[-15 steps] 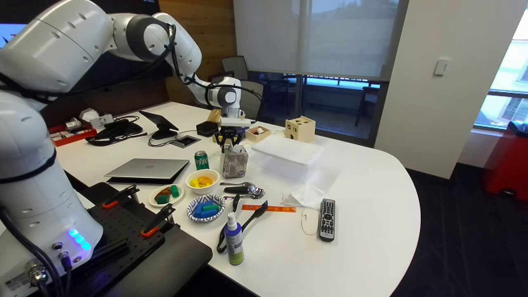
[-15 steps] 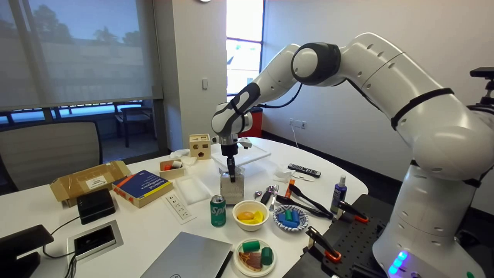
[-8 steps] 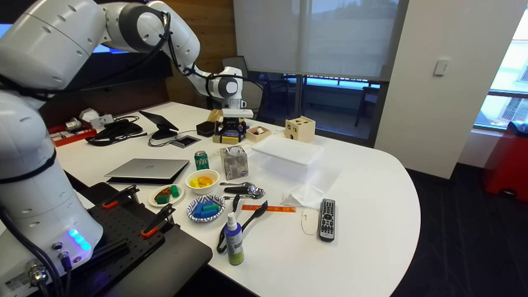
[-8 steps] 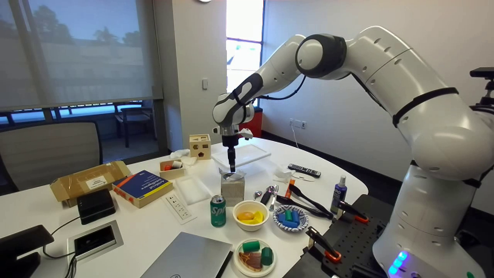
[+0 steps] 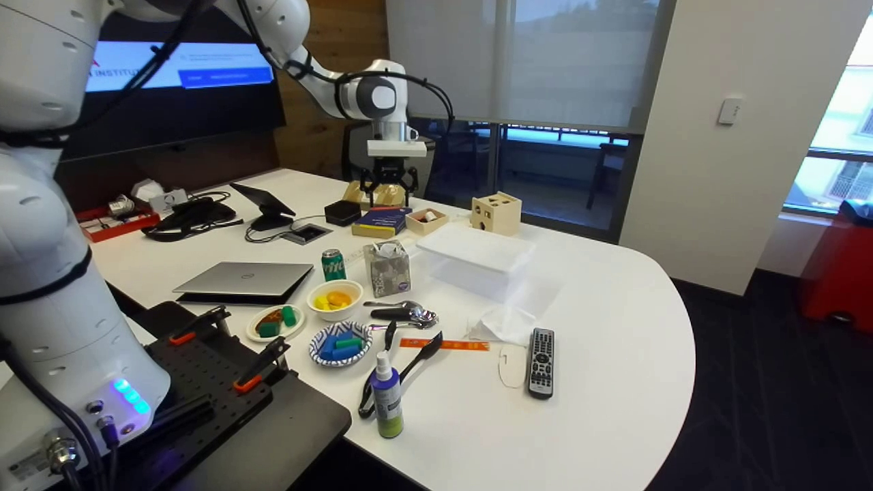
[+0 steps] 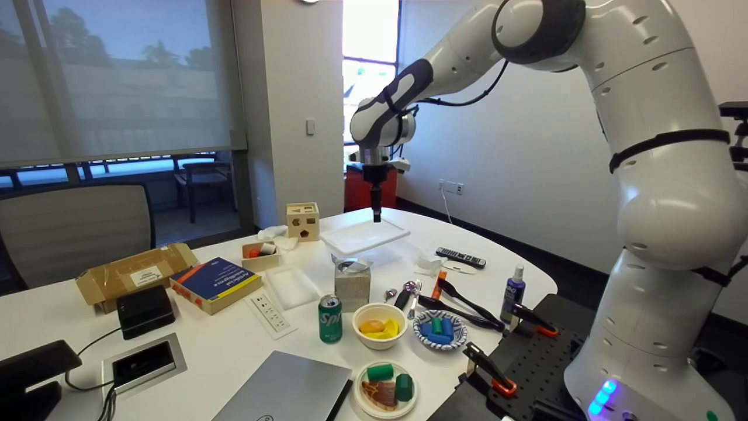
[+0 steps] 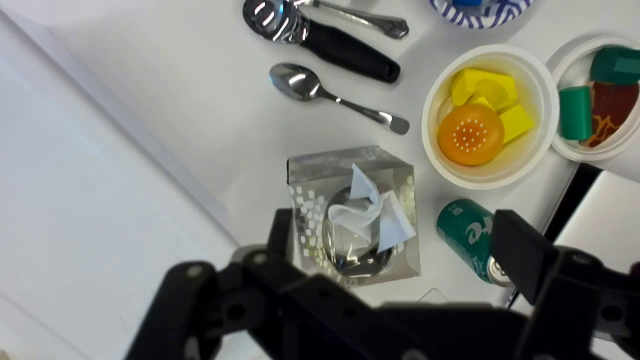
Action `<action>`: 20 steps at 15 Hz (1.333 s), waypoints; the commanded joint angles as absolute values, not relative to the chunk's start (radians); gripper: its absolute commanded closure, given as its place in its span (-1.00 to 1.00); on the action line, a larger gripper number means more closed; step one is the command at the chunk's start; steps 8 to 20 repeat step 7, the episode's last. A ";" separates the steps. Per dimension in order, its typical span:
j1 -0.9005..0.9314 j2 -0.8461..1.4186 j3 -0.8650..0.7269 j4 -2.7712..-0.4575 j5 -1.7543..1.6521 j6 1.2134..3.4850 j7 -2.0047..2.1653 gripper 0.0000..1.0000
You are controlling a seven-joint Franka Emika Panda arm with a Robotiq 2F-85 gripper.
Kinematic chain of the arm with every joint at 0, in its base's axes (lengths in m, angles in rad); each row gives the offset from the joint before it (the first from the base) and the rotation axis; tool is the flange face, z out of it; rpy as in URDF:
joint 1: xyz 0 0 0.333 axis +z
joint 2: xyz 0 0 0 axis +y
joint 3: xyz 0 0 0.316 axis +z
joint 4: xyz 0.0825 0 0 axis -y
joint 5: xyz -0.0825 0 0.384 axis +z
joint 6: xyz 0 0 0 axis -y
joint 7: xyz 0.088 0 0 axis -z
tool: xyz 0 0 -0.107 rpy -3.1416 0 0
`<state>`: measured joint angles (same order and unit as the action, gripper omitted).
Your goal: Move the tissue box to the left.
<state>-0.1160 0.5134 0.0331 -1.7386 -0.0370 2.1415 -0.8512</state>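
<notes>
The tissue box (image 5: 390, 274) has a grey-and-white mottled pattern and stands upright on the table, with a white tissue poking from its top. In an exterior view it is just behind a green can (image 6: 331, 318) and a bowl of yellow pieces (image 6: 380, 326). My gripper (image 5: 389, 199) hangs well above the table, clear of the box, its fingers spread wide with nothing held. Looking down in the wrist view, the box (image 7: 350, 172) lies below the gap of the open gripper (image 7: 397, 232), nearer the left finger (image 7: 282, 227).
A flat white lidded box (image 5: 476, 249) stands beside the tissue box. Spoons and a black-handled scoop (image 7: 350, 50) lie nearby. A patterned bowl (image 6: 440, 346), a plate of toy food (image 6: 360, 403) and a laptop (image 5: 245, 278) are closer to the arm's base. A book (image 6: 216, 285) lies farther off.
My gripper, earlier down around the tissue box's upper part, has spread its fingers, come off the box and risen well above it. The box stays on the table.
</notes>
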 commanded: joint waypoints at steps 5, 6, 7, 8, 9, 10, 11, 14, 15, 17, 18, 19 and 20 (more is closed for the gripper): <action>-0.179 0.241 -0.010 -2.018 -0.042 2.112 -0.894 -1.00; -0.183 0.219 -0.015 -2.053 -0.042 2.121 -0.913 -1.00; -0.186 0.195 -0.021 -2.087 -0.042 2.131 -0.933 -1.00; -0.186 0.195 -0.021 -2.087 -0.042 2.131 -0.933 -1.00; -0.186 0.195 -0.021 -2.087 -0.042 2.131 -0.933 -1.00; -0.186 0.195 -0.021 -2.087 -0.042 2.131 -0.933 -1.00; -0.186 0.195 -0.021 -2.087 -0.042 2.131 -0.933 -1.00; -0.186 0.195 -0.021 -2.087 -0.042 2.131 -0.933 -1.00; -0.186 0.195 -0.021 -2.087 -0.042 2.131 -0.933 -1.00; -0.186 0.195 -0.021 -2.087 -0.042 2.131 -0.933 -1.00; -0.186 0.195 -0.021 -2.087 -0.042 2.131 -0.933 -1.00; -0.186 0.195 -0.021 -2.087 -0.042 2.131 -0.933 -1.00; -0.186 0.195 -0.021 -2.087 -0.042 2.131 -0.933 -1.00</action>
